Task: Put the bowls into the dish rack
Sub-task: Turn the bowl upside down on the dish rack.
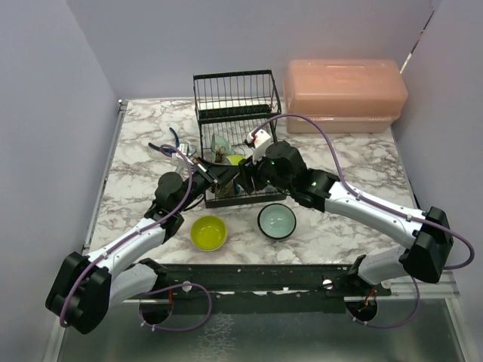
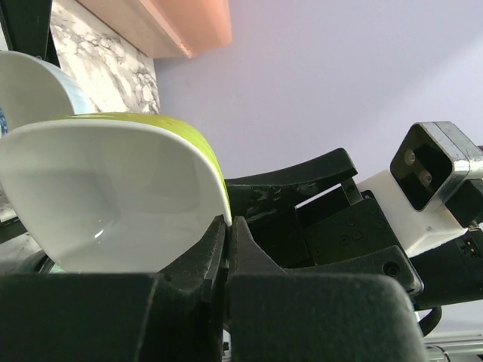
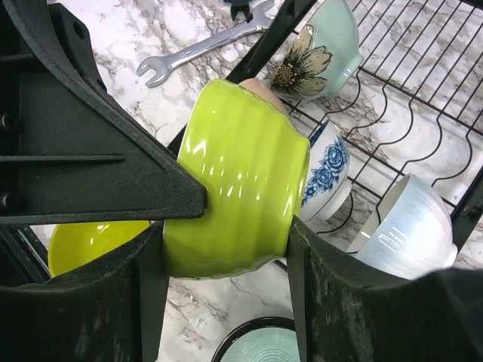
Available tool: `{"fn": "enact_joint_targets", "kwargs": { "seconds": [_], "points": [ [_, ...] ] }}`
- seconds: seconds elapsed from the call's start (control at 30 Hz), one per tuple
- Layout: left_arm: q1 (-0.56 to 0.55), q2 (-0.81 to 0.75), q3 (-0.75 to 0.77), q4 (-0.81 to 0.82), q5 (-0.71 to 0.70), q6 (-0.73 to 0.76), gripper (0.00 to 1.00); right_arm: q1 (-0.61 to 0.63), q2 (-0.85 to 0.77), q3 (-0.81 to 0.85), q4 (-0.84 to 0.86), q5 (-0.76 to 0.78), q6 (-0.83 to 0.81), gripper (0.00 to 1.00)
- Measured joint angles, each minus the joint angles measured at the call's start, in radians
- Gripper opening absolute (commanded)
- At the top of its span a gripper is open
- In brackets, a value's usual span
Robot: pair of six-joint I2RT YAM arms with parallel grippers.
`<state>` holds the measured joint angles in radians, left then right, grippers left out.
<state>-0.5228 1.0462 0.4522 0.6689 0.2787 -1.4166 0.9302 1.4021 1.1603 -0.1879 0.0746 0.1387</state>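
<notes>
A ribbed yellow-green bowl with a white inside hangs on its side at the front of the black wire dish rack. My left gripper is shut on its rim. My right gripper is shut across its outer wall, one finger touching each side. Both grippers meet at the rack's lower tier. In that tier stand a flower-patterned teal bowl, a blue-patterned bowl and a white bowl. On the table in front lie another yellow-green bowl and a pale teal bowl.
A pink translucent lidded box stands at the back right beside the rack. A wrench and other tools lie on the marble table left of the rack. Walls close in the left, back and right sides.
</notes>
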Motion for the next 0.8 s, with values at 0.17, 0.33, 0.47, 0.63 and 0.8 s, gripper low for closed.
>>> {"fn": "enact_joint_targets", "kwargs": {
  "seconds": [0.17,0.33,0.47,0.63,0.8],
  "points": [
    [0.004,0.0,0.0,-0.009,0.0,0.003,0.23,0.0,0.005,0.0,-0.001,-0.006,0.027,0.0],
    [0.007,0.002,0.002,-0.006,0.0,0.0,0.48,0.014,0.005,0.0,-0.001,-0.024,0.053,0.01],
    [0.014,0.001,0.002,-0.007,0.001,0.002,0.58,0.017,0.005,0.0,-0.009,-0.018,0.06,0.0],
    [0.028,0.0,0.002,-0.017,0.002,0.003,0.7,0.01,0.004,0.0,-0.029,-0.004,0.06,0.01],
    [0.05,-0.011,0.002,-0.028,0.017,0.007,0.86,-0.035,-0.003,0.0,-0.046,-0.015,0.074,0.0]
  ]
}}
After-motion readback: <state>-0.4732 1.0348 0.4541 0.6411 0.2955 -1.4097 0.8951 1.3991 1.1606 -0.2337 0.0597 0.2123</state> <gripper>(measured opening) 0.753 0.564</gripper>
